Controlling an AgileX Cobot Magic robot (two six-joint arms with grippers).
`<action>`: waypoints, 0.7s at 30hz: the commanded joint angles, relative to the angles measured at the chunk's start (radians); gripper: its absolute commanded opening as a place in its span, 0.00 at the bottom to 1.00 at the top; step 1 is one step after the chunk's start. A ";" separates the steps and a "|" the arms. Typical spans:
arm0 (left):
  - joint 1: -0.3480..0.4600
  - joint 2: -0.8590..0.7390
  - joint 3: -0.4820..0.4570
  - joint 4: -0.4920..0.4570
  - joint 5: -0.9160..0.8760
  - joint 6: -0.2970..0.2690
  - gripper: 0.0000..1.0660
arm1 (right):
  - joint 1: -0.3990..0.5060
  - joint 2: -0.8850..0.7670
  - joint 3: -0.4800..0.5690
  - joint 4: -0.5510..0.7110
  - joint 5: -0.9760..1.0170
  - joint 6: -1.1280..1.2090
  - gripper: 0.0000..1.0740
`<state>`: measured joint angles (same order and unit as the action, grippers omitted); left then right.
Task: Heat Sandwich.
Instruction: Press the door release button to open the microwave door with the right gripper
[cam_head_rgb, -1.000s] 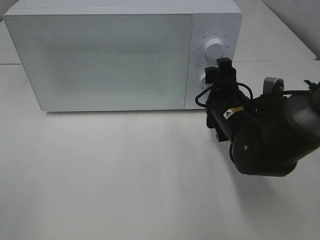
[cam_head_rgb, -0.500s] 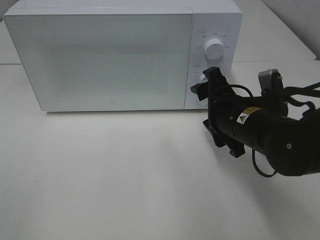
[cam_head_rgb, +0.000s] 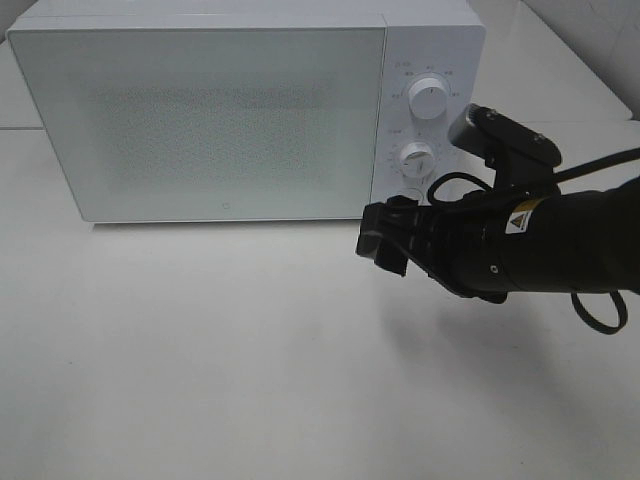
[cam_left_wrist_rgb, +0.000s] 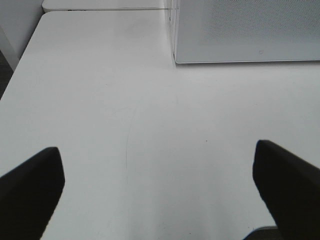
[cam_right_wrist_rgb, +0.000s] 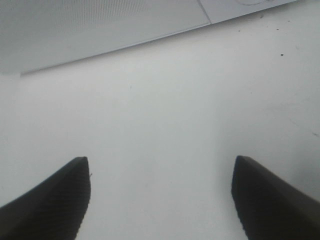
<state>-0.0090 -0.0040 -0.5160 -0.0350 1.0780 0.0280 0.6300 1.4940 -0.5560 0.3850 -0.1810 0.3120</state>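
Observation:
The white microwave (cam_head_rgb: 200, 110) stands at the back of the table with its door shut. The sandwich is not in view. My right gripper (cam_head_rgb: 382, 243) points left, low over the table in front of the control panel, clear of the lower knob (cam_head_rgb: 416, 158). In the right wrist view the right gripper (cam_right_wrist_rgb: 161, 161) is open and empty above bare table, with the microwave's base (cam_right_wrist_rgb: 100, 25) ahead. In the left wrist view my left gripper (cam_left_wrist_rgb: 157, 152) is open and empty over the table, with the microwave's corner (cam_left_wrist_rgb: 250, 30) ahead. The left arm does not show in the high view.
The upper knob (cam_head_rgb: 430, 98) sits above the lower one on the panel. The white table (cam_head_rgb: 200, 350) spreads in front of the microwave. Its left edge (cam_left_wrist_rgb: 15, 75) shows in the left wrist view. A plain grey wall (cam_head_rgb: 600, 40) is at the back right.
My right gripper has come away from the lower knob and swung down and to the left. It now points left over the table. The microwave has not moved.

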 joint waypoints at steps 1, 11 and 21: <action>-0.004 -0.020 0.000 -0.003 -0.011 -0.005 0.92 | 0.000 -0.029 -0.030 -0.013 0.124 -0.147 0.71; -0.004 -0.020 0.000 -0.003 -0.011 -0.005 0.92 | 0.000 -0.130 -0.070 -0.075 0.494 -0.411 0.71; -0.004 -0.020 0.000 -0.003 -0.011 -0.005 0.92 | 0.000 -0.311 -0.070 -0.199 0.793 -0.395 0.71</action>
<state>-0.0090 -0.0040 -0.5160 -0.0350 1.0780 0.0280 0.6300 1.1920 -0.6190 0.2010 0.5860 -0.0760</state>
